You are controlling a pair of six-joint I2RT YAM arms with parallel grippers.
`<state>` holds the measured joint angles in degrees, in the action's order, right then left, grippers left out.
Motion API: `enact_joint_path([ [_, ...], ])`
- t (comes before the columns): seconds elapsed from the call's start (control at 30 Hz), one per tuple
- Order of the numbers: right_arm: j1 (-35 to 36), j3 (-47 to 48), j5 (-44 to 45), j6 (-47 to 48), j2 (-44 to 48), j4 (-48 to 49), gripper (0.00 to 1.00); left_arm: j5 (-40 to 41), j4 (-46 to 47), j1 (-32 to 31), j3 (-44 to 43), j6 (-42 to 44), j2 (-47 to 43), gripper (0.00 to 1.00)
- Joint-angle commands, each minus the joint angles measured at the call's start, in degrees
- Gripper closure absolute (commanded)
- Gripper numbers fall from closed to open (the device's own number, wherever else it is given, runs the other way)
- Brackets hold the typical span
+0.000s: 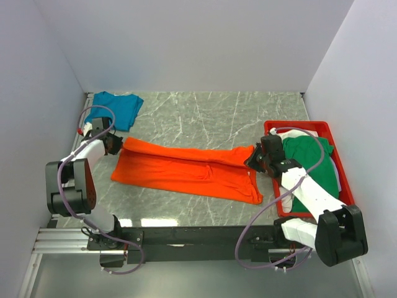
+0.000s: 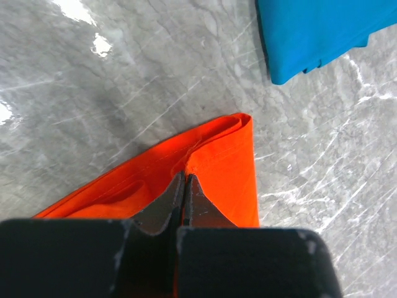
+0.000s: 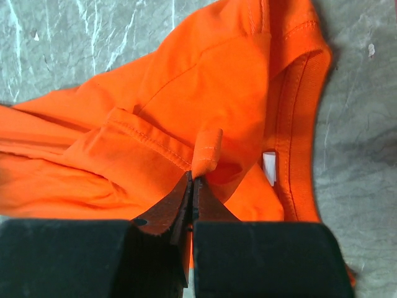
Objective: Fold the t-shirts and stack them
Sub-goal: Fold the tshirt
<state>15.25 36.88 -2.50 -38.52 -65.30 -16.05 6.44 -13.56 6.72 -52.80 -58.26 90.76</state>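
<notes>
- While both grippers pinch its ends, the orange shirt (image 1: 186, 171) lies stretched across the middle of the table (image 1: 205, 112) as a long, loosely folded band.
- The left gripper (image 1: 115, 144) is pressed together on the shirt's left end, near the table's left edge. In the wrist view its tips meet on the cloth just behind a folded corner.
- The right gripper (image 1: 255, 158) is closed on a small raised fold at the shirt's right end, just beside the collar (image 3: 298, 112). A white label (image 3: 268, 167) shows inside the neck.
- The teal shirt (image 1: 116, 108) lies folded in the far left corner, apart from the orange one.
- The green shirt (image 1: 310, 155) sits crumpled in the red tray (image 1: 298, 124) at the right edge, partly under the right arm.
- A strip of white cloth (image 1: 335, 172) shows along the green shirt's right side, but how it lies cannot be told.
</notes>
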Motion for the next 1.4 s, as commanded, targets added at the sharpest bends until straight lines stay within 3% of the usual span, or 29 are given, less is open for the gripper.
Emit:
enact_joint_path([
  [0.0,0.3,-0.4,1.0,0.0,2.5,0.2,1.0,-0.7,1.8,1.1,0.5,-0.6,-3.4,0.99],
  [0.6,0.6,-5.6,-4.8,0.6,5.6,1.0,1.0,-3.8,7.8,2.5,10.1,-2.8,-8.2,0.99],
  [0.7,0.8,-7.1,-6.1,0.7,6.7,1.6,0.95,-4.1,9.9,2.5,12.4,-3.4,-9.4,0.98],
  [0.87,0.8,-7.9,-6.8,2.2,9.9,-0.2,0.7,-3.6,10.8,2.5,14.1,-2.7,-11.8,0.72],
  [0.9,0.8,-7.9,-6.7,2.4,10.8,-0.7,0.6,-3.5,10.5,2.5,14.3,-2.6,-12.7,0.67],
  [0.93,0.9,-7.9,-6.5,2.8,11.7,-1.7,0.55,-2.9,10.4,2.4,14.5,-2.5,-14.5,0.56],
  [1.03,2.1,-6.7,-5.2,3.7,14.3,-3.1,0.47,-2.7,10.5,2.2,14.1,-1.9,-18.1,0.43],
  [1.13,4.7,-3.9,-3.0,3.5,12.8,-3.1,0.47,-0.1,6.9,-0.6,10.1,-1.0,-18.4,0.43],
  [1.2,5.7,-1.5,-1.6,3.1,9.4,-2.4,0.47,2.3,5.7,-5.7,7.6,-0.9,-17.4,0.44],
  [1.23,6.5,-0.6,-1.4,2.6,8.1,-2.1,0.48,3.5,4.4,-7.5,5.4,-1.2,-15.5,0.51],
  [1.37,8.0,1.7,0.3,0.7,1.5,1.9,0.48,4.6,3.4,-14.0,0.8,-3.0,-8.2,0.63],
])
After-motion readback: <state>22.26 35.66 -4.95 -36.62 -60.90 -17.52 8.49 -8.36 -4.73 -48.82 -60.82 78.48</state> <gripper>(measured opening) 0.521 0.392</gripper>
